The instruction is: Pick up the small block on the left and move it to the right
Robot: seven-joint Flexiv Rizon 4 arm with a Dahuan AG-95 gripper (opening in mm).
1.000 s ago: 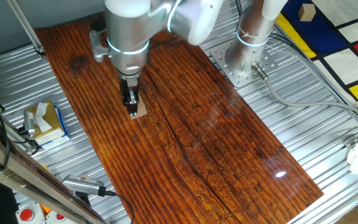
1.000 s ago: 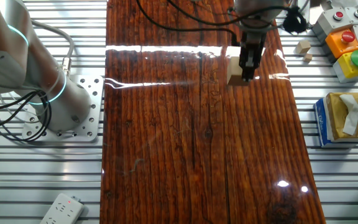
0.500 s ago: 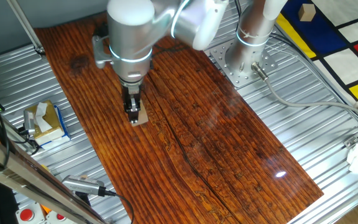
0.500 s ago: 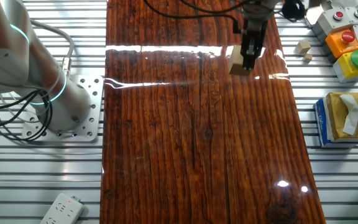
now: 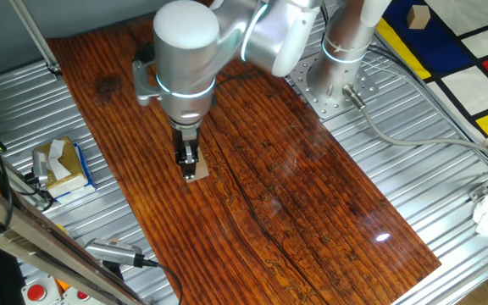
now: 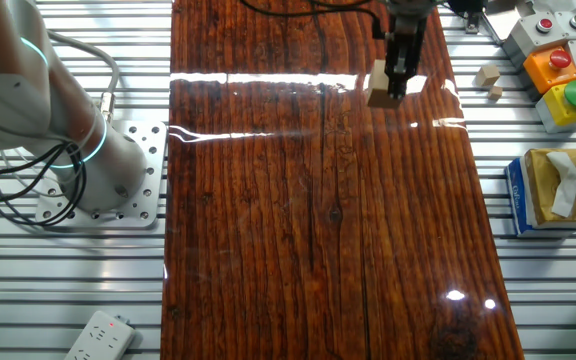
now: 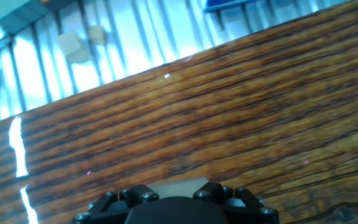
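Pincer (image 5: 190, 164) clamped on small block (image 5: 194, 173), pointing straight down over dark wooden table (image 5: 312, 203).

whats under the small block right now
Only the dark wooden board lies below the small block, which the gripper is shut on. In the other fixed view the block looks lifted, though the underside itself is hidden.
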